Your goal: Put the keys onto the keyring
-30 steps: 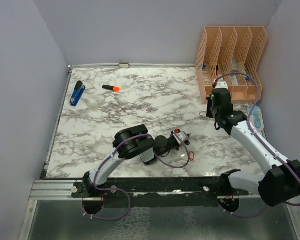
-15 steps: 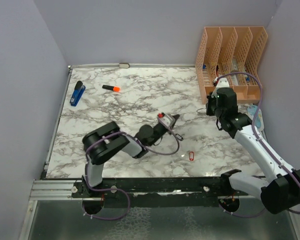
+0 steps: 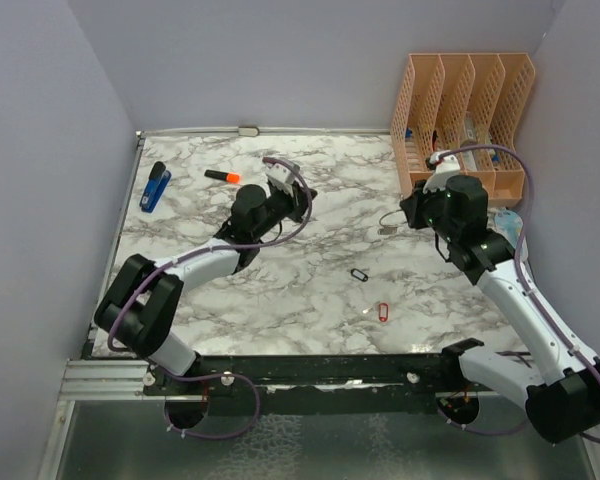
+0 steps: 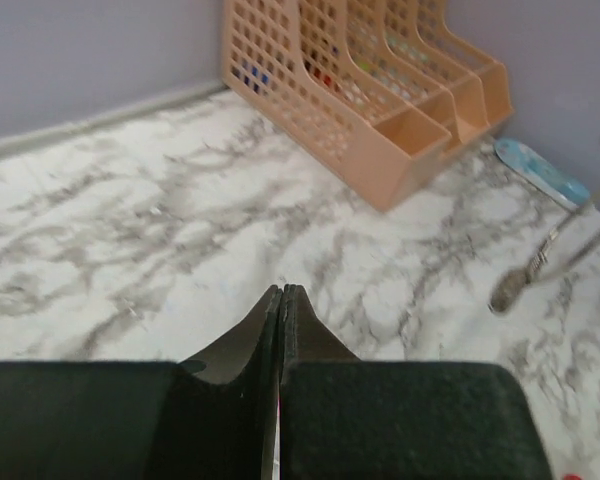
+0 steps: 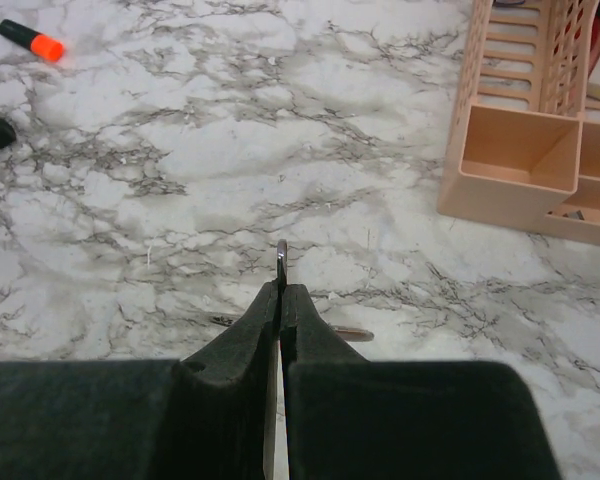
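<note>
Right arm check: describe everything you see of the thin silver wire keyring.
The thin silver wire keyring is pinched edge-on in the shut right gripper, a sliver of metal showing past its tips. A small silver key dangles from it, near the peach file rack. Contact with the marble table is unclear.

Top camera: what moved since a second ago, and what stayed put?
The left gripper rose and swung back toward the far wall, barely open and empty, leaving the dark-headed key lying on the table. The red-tagged key stayed put. The right gripper still pinches the keyring in about the same spot.
</note>
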Controlling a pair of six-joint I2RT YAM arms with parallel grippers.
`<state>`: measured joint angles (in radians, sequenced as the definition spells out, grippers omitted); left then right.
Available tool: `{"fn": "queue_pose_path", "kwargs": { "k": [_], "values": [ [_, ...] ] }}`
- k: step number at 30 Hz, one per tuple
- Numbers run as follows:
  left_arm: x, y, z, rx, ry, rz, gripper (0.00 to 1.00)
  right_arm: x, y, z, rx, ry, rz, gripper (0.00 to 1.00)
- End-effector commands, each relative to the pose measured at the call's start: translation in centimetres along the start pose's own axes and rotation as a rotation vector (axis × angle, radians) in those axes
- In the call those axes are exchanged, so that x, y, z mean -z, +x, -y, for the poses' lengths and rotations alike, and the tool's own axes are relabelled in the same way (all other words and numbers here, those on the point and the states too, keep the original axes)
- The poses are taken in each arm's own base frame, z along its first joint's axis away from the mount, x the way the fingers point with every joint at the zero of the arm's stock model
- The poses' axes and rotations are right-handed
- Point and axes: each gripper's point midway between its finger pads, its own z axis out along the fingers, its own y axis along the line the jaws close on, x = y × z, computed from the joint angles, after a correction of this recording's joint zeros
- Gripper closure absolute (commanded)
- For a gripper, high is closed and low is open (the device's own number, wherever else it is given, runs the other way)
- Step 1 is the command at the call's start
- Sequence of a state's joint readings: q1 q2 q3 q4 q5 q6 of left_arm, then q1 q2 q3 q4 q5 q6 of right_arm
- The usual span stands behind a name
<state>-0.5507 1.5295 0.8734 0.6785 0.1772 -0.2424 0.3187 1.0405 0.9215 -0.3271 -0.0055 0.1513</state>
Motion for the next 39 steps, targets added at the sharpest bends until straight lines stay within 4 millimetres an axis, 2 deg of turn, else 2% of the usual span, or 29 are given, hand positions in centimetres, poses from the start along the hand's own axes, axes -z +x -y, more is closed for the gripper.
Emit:
{"fn": "queue_pose_path", "kwargs": {
  "k": [1,2,6,9,12,16,23,31,39],
  "values": [
    [0.8,5.7,5.1,0.067,0.201,-0.077,0.86,0.8,-0.8,0.1,-0.003,0.003,0.029,0.99],
    [0.7,6.2,6.3,0.052,0.242,-0.055,0.76,0.9,-0.5,0.3,-0.017,0.016,0.023,0.99],
    [0.9,8.7,10.4,-0.030,0.410,0.030,0.58,1.7,0.9,2.2,-0.060,0.131,0.020,0.99],
    [1.0,10.7,12.2,-0.068,0.562,0.058,0.51,2.1,2.0,3.5,-0.074,0.202,-0.001,0.99],
    [1.2,13.1,13.4,-0.152,0.703,0.060,0.48,2.3,2.6,3.7,-0.080,0.218,-0.024,0.99],
    [0.7,15.9,13.2,-0.205,0.746,0.036,0.47,2.2,3.2,4.0,-0.077,0.229,-0.040,0.99],
    [0.4,19.5,12.7,-0.265,0.763,-0.003,0.46,1.8,3.2,4.1,-0.054,0.232,-0.044,0.99],
    [0.5,21.7,12.2,-0.270,0.763,-0.029,0.50,1.0,4.1,3.8,-0.055,0.210,-0.060,0.99],
    [0.0,22.6,12.3,-0.263,0.780,-0.035,0.50,0.5,4.2,3.5,-0.054,0.195,-0.063,0.99]
  ]
}}
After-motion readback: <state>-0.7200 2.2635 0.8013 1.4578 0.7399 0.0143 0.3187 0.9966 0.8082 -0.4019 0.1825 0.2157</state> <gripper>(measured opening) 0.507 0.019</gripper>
